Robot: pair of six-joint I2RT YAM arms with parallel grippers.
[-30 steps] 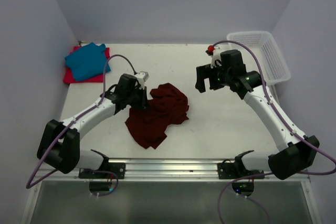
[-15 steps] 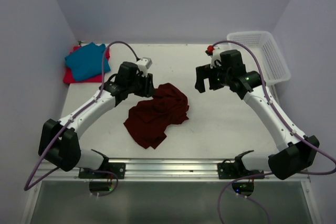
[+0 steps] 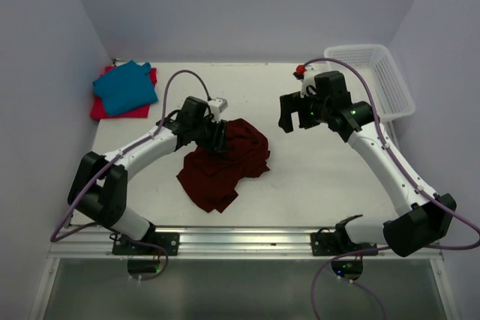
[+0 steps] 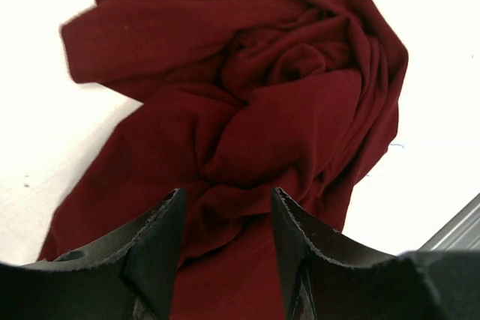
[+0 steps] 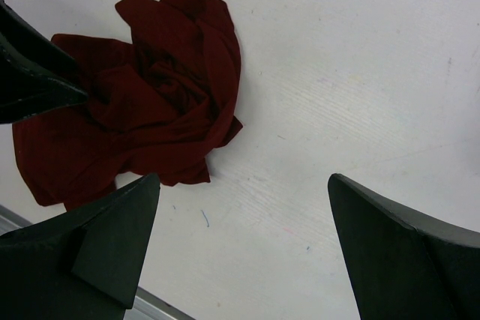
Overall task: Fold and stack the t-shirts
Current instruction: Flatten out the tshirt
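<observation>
White arm links [image 3: 146, 151], black joints [image 3: 97, 189], purple cables [image 3: 180, 73]; left gripper [image 3: 220, 142], right gripper [image 3: 287, 127] black, wedge-fingered.

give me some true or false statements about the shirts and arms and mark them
1. The dark maroon cloth t-shirt lies crumpled, not folded. True.
2. The teal blue cloth t-shirt lies on the bright red-pink cloth t-shirt. True.
3. Both sit inside the white plastic mesh basket. False: they lie at the far left corner; the basket stands far right.
4. The right arm's jaws grip the maroon t-shirt. False: they stand open, holding nothing.
5. The left arm's jaws stand open above the maroon t-shirt. True.
</observation>
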